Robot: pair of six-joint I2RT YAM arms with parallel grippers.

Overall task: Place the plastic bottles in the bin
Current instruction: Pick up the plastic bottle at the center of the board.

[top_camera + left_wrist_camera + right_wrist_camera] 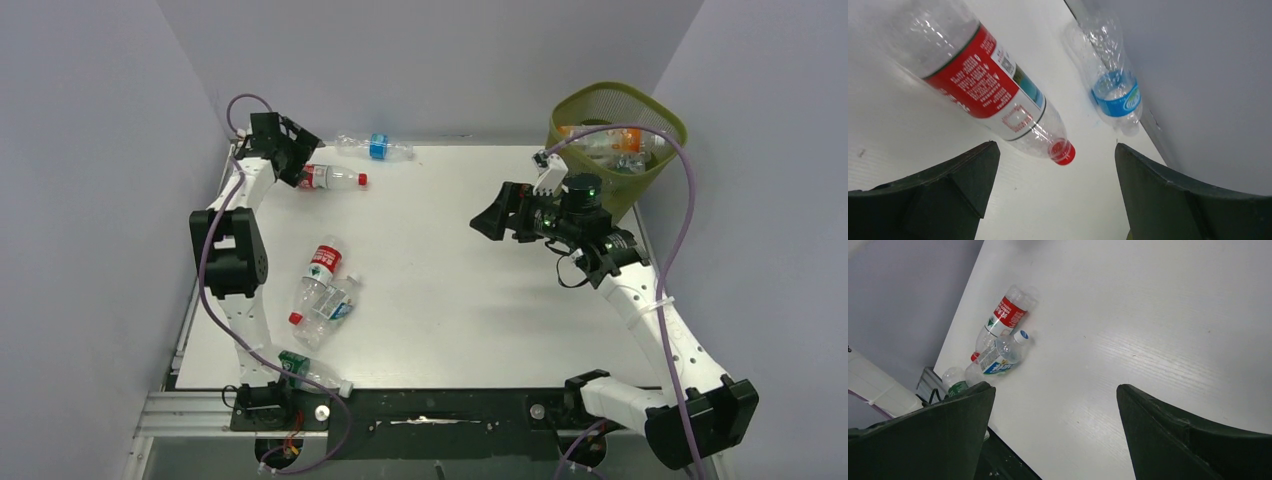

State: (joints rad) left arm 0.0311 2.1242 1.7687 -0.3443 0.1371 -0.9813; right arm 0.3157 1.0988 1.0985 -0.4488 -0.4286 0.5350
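A clear bottle with a red label and red cap lies at the far left of the table; in the left wrist view its cap is just beyond my fingertips. My left gripper is open and empty, close over its base end. A clear blue-label bottle lies by the back wall. The olive mesh bin stands at the far right corner with several bottles inside. My right gripper is open and empty above the table, left of the bin.
A red-label bottle and a blue-and-white-label bottle lie together at the left middle. A green-label bottle lies at the near left edge. Grey walls enclose the white table.
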